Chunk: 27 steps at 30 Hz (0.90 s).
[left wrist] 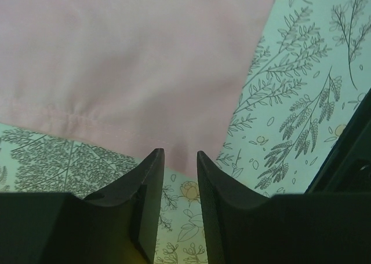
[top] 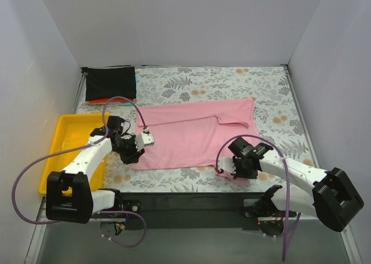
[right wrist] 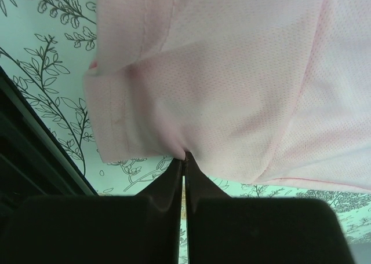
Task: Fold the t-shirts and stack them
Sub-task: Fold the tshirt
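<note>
The light pink t-shirt [top: 197, 134] lies spread on the floral cloth in the middle. My left gripper [top: 134, 155] is open at the shirt's near left corner; in the left wrist view its tips [left wrist: 180, 155] straddle the pink hem [left wrist: 133, 61] with nothing held. My right gripper [top: 228, 170] is shut on the pink shirt's near right edge; the right wrist view shows the tips [right wrist: 185, 157] pinching a fold of pink cloth [right wrist: 232, 73]. The black t-shirt [top: 110, 83] lies folded at the back left, with an orange-red edge [top: 107, 101] under it and a thin teal edge [top: 135, 79] beside it.
A yellow plastic tray [top: 64, 142] stands at the left, beside the left arm. The grey-and-orange floral table cloth [top: 261, 84] covers the table. White walls close in the back and sides. A dark strip [top: 191, 200] runs along the near edge.
</note>
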Tool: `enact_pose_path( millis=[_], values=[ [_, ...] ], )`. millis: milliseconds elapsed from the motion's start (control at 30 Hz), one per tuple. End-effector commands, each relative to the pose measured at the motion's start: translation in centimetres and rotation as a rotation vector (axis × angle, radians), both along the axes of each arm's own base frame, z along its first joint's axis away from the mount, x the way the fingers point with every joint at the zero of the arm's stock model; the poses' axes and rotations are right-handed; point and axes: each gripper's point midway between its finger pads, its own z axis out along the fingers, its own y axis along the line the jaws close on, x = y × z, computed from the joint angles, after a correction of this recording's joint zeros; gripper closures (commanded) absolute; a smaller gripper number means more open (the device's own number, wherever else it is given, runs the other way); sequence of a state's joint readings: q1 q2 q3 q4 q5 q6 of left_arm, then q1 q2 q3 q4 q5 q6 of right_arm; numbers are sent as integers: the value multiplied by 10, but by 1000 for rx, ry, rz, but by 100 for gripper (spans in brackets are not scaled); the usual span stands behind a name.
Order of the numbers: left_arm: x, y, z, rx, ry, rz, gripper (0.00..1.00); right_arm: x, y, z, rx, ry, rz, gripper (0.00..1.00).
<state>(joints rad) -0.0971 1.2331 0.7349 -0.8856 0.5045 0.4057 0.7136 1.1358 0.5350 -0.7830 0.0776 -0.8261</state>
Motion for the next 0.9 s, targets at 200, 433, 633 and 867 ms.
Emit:
enact_pose_path(
  millis=[200,433,633,867],
  values=[
    [-16,10,-22,138,-87,-183,72,21,24,26,153,-34,-42,99],
    [-31,10,-24,140,-103,-238,68,26,17,40,178,-58,-66,99],
    [-36,9,-33,143,-73,-251,71,28,15,48,193,-67,-79,99],
    [-40,15,-48,187,-70,-277,85,26,15,57,221,-63,-83,99]
  ],
)
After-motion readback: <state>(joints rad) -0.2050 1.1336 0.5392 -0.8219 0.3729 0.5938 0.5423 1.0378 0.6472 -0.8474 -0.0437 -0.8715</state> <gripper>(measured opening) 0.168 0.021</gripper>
